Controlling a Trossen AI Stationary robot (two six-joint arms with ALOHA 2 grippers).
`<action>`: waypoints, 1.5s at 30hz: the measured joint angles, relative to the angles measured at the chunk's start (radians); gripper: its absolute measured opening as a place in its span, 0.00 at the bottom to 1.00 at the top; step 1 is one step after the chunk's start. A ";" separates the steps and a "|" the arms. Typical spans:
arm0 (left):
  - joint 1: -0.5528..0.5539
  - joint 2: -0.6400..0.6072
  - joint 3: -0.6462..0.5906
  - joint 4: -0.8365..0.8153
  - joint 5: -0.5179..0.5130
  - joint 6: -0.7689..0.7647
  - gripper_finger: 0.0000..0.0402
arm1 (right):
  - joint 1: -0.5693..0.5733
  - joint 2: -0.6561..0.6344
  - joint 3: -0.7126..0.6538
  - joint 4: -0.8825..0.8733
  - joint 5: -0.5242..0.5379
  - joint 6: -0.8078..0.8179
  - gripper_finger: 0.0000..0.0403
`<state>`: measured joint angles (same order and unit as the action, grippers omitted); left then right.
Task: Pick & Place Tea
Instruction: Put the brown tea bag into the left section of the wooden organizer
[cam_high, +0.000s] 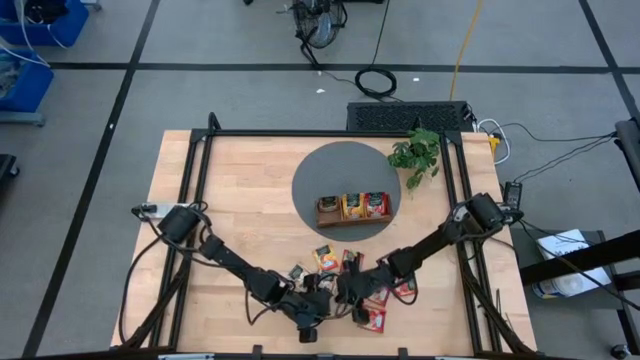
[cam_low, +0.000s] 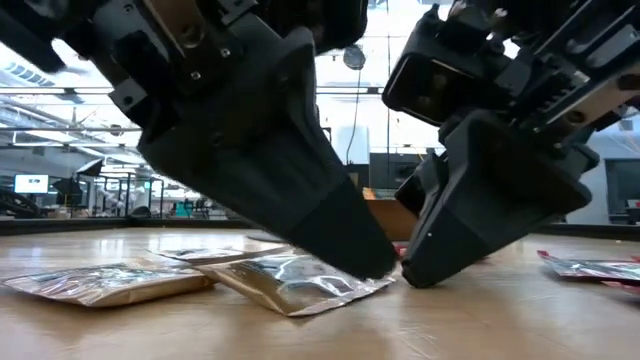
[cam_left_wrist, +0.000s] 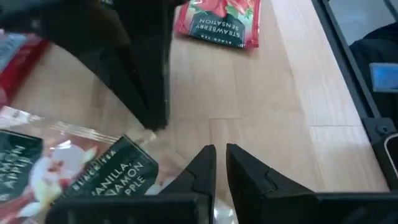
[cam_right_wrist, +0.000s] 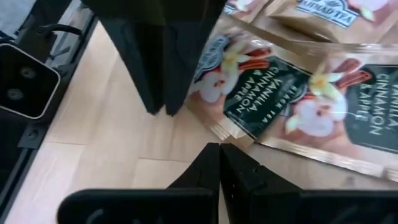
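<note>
Fingers of the right hand (cam_right_wrist: 219, 163) are pressed together on nothing, tips low over the wooden desk (cam_right_wrist: 112, 130), the beige foil vanilla-cinnamon tea packet (cam_right_wrist: 280, 102) lying flat just ahead, long axis crosswise, the near-shut left hand (cam_left_wrist: 221, 163) equally close.

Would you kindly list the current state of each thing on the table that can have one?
Right hand: shut, empty, low over the loose packets.
Left hand: nearly shut, nothing between its fingers, down at the table beside the right hand.
Wooden tray: upright on the grey mat, all three compartments hold packets.
Vanilla packets: lying flat, overlapping.
Strawberry packet: lying flat, apart from the others.
</note>
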<state>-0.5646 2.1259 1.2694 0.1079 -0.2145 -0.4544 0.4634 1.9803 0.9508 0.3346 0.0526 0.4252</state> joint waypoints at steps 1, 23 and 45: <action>-0.004 -0.009 0.000 -0.010 -0.002 0.007 0.10 | -0.003 -0.002 0.000 -0.006 -0.001 0.000 0.00; -0.040 -0.057 0.000 -0.251 -0.075 -0.079 0.10 | -0.040 -0.070 -0.005 -0.028 -0.082 -0.001 0.34; -0.001 0.039 0.003 -0.144 -0.074 -0.018 0.10 | -0.079 -0.074 -0.002 -0.093 -0.080 0.041 0.33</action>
<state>-0.5655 2.1647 1.2724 -0.0364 -0.2890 -0.4721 0.3843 1.9060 0.9493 0.2416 -0.0277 0.4662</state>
